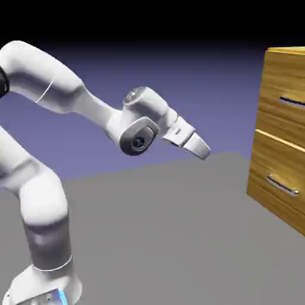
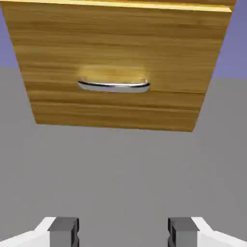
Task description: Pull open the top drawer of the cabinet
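My white arm reaches out from the lower left of the exterior view toward the cabinet, a tall golden-brown wood-grain box at the right edge, standing on the grey bench. My hand hangs in open air above the bench, well apart from the cabinet and angled slightly downward. It is empty, and its two grey fingertips stand wide apart at the bottom of the hand view with nothing between them.

The top drawer sits flush with the cabinet front, its slim silver handle just visible at the picture's edge. Below it is the lower drawer with its own silver bar, also closed. The hand view shows a single drawer front with a silver handle beyond a stretch of grey bench; judging by the hand's downward tilt, I take this to be the lower drawer, not the one I want.

As I judge it, nothing of the task is done yet. I have still to aim higher, cross the gap, close on the top handle and pull it outward.
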Robot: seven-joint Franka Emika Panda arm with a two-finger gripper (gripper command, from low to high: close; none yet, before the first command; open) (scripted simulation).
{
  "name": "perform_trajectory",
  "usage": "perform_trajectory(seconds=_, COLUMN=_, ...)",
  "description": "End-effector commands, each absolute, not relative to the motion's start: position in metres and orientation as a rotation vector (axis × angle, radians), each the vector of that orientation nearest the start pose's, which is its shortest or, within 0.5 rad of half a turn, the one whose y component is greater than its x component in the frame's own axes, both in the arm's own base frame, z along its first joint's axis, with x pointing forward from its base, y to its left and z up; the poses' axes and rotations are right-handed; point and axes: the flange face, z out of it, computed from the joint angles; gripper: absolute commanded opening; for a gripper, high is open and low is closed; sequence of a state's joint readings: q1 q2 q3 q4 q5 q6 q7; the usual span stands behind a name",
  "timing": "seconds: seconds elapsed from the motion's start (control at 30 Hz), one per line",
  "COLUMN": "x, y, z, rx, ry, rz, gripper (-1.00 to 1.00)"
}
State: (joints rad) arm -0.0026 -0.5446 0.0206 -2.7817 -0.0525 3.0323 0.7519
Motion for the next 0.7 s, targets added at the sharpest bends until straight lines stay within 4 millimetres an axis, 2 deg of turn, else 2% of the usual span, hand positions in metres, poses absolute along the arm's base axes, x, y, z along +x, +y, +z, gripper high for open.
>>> perform_trajectory(seconds=0.0, x=0.404, y=0.017, z=0.463, rx=-2.561, ry=0.855, rz=-1.08, gripper=0.0)
perform_trajectory(seconds=0.27, x=0.456, y=0.063, z=0.47, rx=-2.798, ry=0.483, rz=-1.197, gripper=0.0)
perform_trajectory(seconds=0.67, x=0.522, y=0.123, z=0.456, rx=-2.983, ry=-0.124, rz=-1.349, gripper=0.0)
